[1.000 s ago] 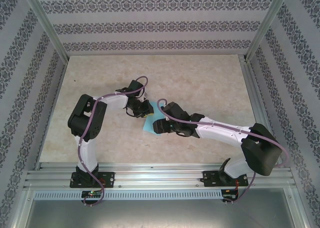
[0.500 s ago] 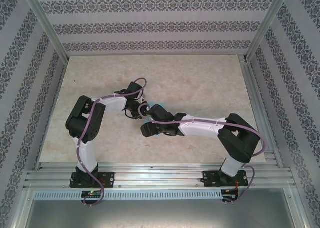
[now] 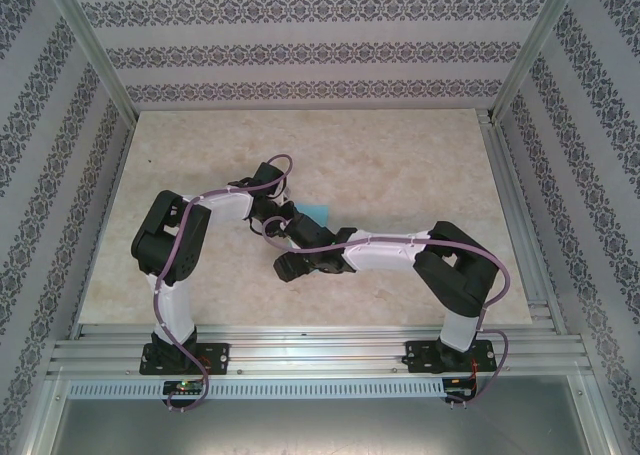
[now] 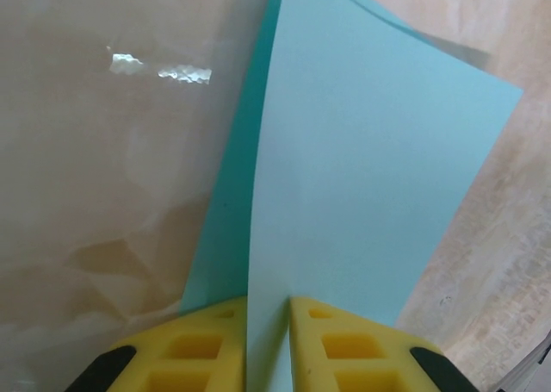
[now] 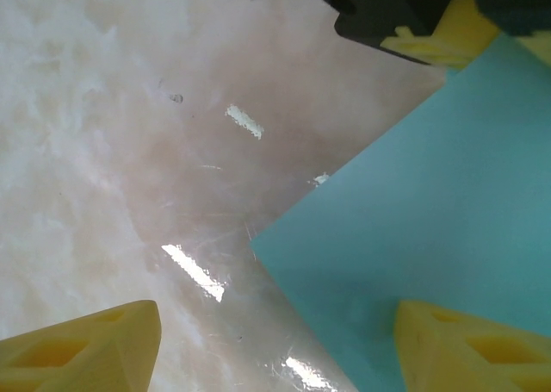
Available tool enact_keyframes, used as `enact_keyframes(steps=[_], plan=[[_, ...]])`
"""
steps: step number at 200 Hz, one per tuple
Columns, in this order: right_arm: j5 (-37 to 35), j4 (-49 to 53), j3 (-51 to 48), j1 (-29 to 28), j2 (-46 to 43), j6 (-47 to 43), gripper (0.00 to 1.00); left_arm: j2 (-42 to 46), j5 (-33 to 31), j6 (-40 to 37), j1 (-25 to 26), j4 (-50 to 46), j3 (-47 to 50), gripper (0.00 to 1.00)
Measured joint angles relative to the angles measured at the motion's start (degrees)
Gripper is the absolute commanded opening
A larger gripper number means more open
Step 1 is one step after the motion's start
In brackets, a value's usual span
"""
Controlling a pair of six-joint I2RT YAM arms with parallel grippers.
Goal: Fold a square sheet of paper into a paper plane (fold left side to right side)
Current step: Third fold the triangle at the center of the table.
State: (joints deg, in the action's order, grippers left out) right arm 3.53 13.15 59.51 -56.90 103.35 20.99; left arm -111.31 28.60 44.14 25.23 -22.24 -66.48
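Note:
The square sheet of paper (image 4: pixel 362 177) is light blue. One edge is lifted and curves over the part lying flat (image 4: pixel 225 237) on the table. My left gripper (image 4: pixel 269 323) is shut on that lifted edge, its yellow pads pinching it. From above, the left gripper (image 3: pixel 275 215) sits just left of a blue corner of the sheet (image 3: pixel 317 212); my right arm covers the rest. My right gripper (image 5: pixel 275 349) is open low over the table, one fingertip (image 5: pixel 473 345) over the sheet (image 5: pixel 430 220) and the other (image 5: pixel 86 349) over bare tabletop. The paper plane is out of view.
The beige marbled table (image 3: pixel 400 155) is walled by patterned panels, with a metal rail (image 3: pixel 320 355) along the near edge. The right forearm (image 3: pixel 390 247) stretches leftward across the middle, close to the left gripper. The left gripper's yellow finger (image 5: pixel 430 40) shows in the right wrist view.
The right arm has swung left and its elbow has folded in, carrying its gripper from over the sheet to its near-left corner. The left gripper has stayed put, holding the edge.

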Motion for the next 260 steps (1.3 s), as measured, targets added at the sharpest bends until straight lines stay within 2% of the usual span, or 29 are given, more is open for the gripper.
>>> enact_keyframes(steps=[40,76,126,147,178,218,260], plan=[[0.2,0.0,-0.2,-0.1,0.5,-0.2,0.72,0.2,-0.1,0.5,0.0,0.0,0.0,0.18],[-2.1,0.2,-2.7,-0.5,-0.2,-0.5,0.72,0.6,-0.4,1.0,0.0,0.0,0.8,0.14],[-9.0,0.9,-7.6,-0.8,-13.7,-1.9,0.73,3.6,-0.9,2.8,0.0,0.0,2.4,0.09],[-11.0,0.9,-8.0,-1.2,-16.4,-2.8,0.73,4.5,-0.9,4.0,0.0,0.0,3.0,0.07],[-11.9,1.7,-7.2,-3.2,-13.8,-4.1,0.72,4.6,-0.7,5.3,0.0,-0.1,3.2,0.05],[-12.7,4.1,-1.6,-4.2,-6.1,-5.8,0.65,4.6,-0.6,5.9,0.0,-0.1,3.2,0.04],[-14.8,5.5,2.7,-5.0,-1.7,-7.5,0.58,4.6,-0.6,5.9,0.0,-0.1,3.2,0.04]])
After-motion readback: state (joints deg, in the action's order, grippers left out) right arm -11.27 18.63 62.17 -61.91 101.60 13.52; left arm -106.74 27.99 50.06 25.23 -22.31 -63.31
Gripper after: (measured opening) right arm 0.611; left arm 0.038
